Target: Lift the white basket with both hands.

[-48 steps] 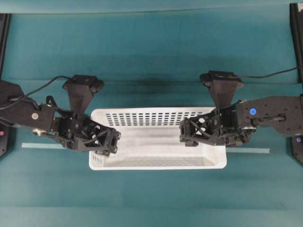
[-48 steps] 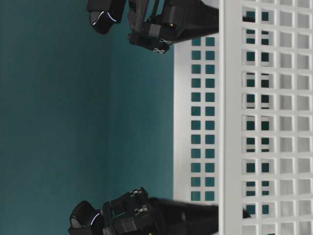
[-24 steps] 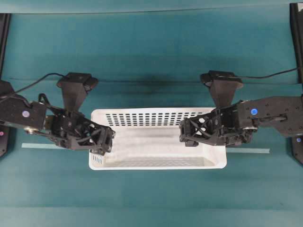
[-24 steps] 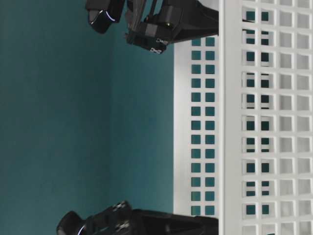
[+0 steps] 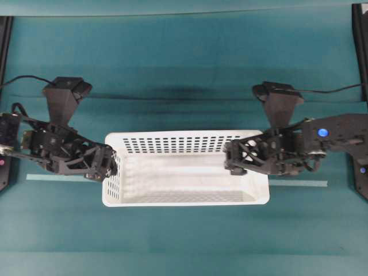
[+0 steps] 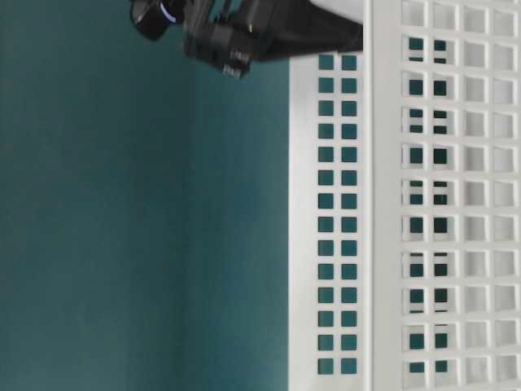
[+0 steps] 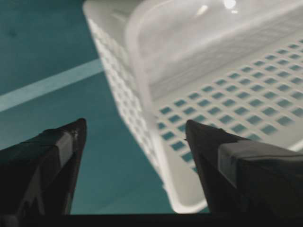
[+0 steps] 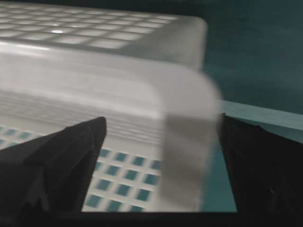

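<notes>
Gripper on my left (image 5: 109, 167) sits at the left short end of the white basket (image 5: 184, 178), its jaws spread wide. Through the left wrist view the two fingertips (image 7: 71, 142) stand well apart with the basket's end wall and rolled rim between them: one tip is outside over the teal worktop (image 5: 184, 69), the other is over the perforated inside of the basket. I cannot tell whether either tip touches the plastic.

My right gripper (image 5: 233, 164) is spread just as wide and reaches over the right short end. In the right wrist view the rounded corner of the rim lies between the two fingertips (image 8: 85, 142), blurred and close to the lens; contact is not clear there either.

From overhead, the basket lies near the middle of the worktop, its long sides running left to right, a little nearer the front edge than the back. A pale strip of tape (image 5: 57, 177) crosses the worktop beneath it, showing at both ends, left and right.

Bare teal surface lies on every side of the basket: a broad band toward the back edge, a narrower one toward the front. In the table-level view the perforated long wall (image 6: 440, 204) fills the right side, with one gripper (image 6: 220, 41) at the top corner.
</notes>
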